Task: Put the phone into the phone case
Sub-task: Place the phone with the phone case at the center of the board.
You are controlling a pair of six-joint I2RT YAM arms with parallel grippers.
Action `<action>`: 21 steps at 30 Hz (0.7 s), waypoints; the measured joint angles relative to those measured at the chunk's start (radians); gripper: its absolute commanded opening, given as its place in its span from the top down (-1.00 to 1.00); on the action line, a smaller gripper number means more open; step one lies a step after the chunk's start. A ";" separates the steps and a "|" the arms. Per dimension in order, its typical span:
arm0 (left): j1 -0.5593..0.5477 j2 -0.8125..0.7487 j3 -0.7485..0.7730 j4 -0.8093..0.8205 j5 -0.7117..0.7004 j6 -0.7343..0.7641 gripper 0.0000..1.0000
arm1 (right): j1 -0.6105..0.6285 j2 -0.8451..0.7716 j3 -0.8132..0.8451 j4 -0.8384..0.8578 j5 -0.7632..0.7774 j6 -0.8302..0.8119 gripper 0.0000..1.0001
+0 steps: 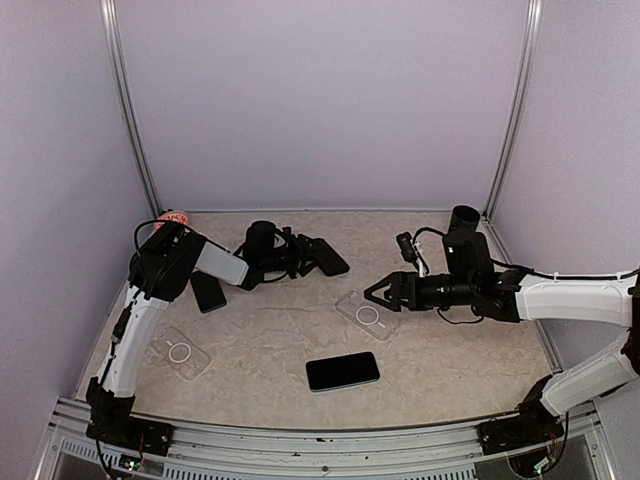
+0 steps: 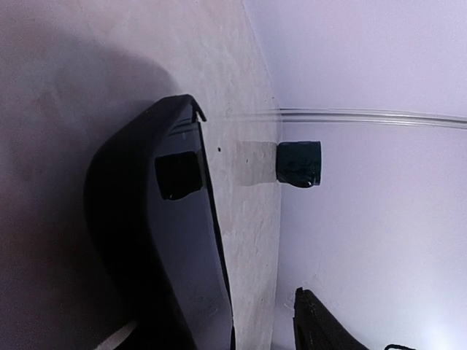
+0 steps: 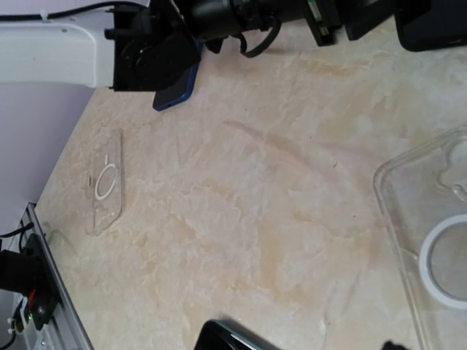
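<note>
Lilac walls enclose a marbled table; right gripper apart, left gripper unclear.

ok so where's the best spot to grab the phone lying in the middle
Pinch the phone across its two long edges, near mid-length, coming straight down from above. It lies flat with its long axis running roughly left to right, so only the thin edges offer purchase. A central grip should keep it level, and nothing crowds either long edge.

clear case cropped right, phone cropped below
</note>
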 measured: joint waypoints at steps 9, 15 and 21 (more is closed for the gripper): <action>-0.043 -0.106 -0.166 0.102 -0.067 -0.028 -0.98 | 0.000 0.000 0.000 -0.008 0.024 0.000 -0.72; -0.056 -0.148 -0.203 0.072 -0.087 -0.016 -0.98 | 0.000 0.006 0.021 -0.043 0.058 -0.033 -0.80; -0.062 -0.188 -0.235 0.007 -0.098 0.016 -0.98 | 0.000 0.125 0.200 -0.136 0.145 -0.168 -0.96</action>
